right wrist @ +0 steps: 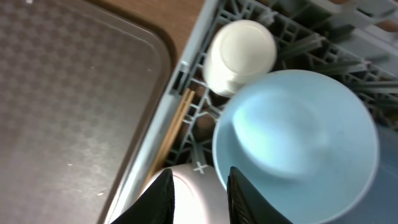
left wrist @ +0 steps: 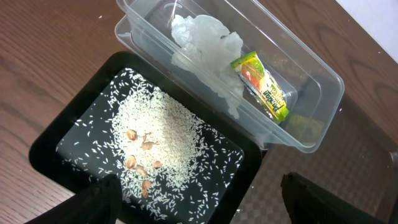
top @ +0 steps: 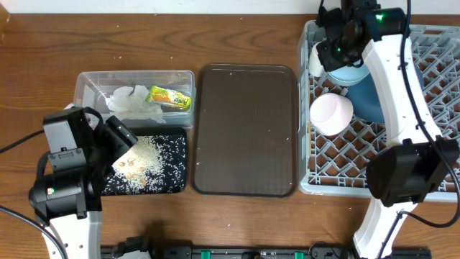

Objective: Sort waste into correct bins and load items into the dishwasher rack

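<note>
Grey plastic rack (top: 338, 162) fills the right side of the table. It holds a dark blue plate (top: 368, 101), a pink bowl (top: 330, 113), a light blue bowl (right wrist: 298, 143), a cream cup (right wrist: 239, 55) and chopsticks (right wrist: 176, 121) lying along its left wall. Just beside the rack sits a brown serving tray (top: 244, 129). Left of that, a clear tub (top: 93, 79) holds a crumpled napkin (top: 129, 103) and a green-yellow wrapper (top: 170, 97). Touching the tub's front is a black tray (top: 176, 180) with rice (top: 147, 158) and a few brown food bits.

The right gripper (right wrist: 199, 193) hangs over the rack near the light blue bowl. Its fingers stand close together; whether they pinch anything I cannot tell. The left gripper (left wrist: 199, 186) hovers over the black tray, fingers spread wide and holding nothing.
</note>
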Controlling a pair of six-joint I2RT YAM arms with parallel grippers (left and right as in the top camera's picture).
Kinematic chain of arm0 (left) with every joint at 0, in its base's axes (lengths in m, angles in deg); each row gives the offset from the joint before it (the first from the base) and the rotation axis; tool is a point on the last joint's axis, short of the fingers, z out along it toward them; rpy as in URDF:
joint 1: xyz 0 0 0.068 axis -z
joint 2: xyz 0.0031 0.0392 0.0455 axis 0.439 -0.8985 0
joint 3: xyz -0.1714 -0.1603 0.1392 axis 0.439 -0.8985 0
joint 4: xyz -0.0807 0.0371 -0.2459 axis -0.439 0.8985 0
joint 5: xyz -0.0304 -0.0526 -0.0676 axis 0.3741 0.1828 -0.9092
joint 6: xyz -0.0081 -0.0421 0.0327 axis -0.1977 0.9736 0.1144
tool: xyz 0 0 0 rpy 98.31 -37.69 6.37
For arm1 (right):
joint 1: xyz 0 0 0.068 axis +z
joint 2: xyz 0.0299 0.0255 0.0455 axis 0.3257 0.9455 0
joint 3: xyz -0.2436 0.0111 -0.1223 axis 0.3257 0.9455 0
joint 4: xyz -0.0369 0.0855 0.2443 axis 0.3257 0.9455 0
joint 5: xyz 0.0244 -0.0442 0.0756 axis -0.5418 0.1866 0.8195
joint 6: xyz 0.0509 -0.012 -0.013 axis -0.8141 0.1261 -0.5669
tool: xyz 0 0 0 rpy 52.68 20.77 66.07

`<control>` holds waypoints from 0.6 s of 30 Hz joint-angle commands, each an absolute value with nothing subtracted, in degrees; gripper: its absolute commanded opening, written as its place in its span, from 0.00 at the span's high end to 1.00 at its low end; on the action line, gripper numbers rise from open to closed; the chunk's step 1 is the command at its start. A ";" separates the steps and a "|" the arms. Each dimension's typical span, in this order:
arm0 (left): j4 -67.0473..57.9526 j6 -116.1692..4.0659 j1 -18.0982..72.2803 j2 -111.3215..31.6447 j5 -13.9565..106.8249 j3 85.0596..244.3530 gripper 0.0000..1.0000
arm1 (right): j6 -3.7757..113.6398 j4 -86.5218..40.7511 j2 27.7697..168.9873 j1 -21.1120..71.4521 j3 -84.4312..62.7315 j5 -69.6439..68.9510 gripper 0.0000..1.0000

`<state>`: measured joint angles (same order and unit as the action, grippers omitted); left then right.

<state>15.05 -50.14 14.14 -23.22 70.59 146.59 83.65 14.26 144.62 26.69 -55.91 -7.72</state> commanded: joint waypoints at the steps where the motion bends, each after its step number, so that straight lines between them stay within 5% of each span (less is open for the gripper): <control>1: 15.22 -50.42 13.90 -23.28 71.29 147.20 0.16 | 85.53 13.91 146.21 26.47 -53.72 -10.43 0.74; 13: 15.20 -50.42 13.90 -23.28 71.29 147.20 0.15 | 85.64 5.12 147.52 25.92 -42.90 -15.07 0.75; 18: 15.22 -50.42 13.90 -23.28 71.29 147.20 0.15 | 85.60 4.77 146.93 25.95 -43.19 -15.05 0.92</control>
<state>15.05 -50.12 14.14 -23.22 70.59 146.59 85.31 4.97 147.22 26.43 -43.08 -13.86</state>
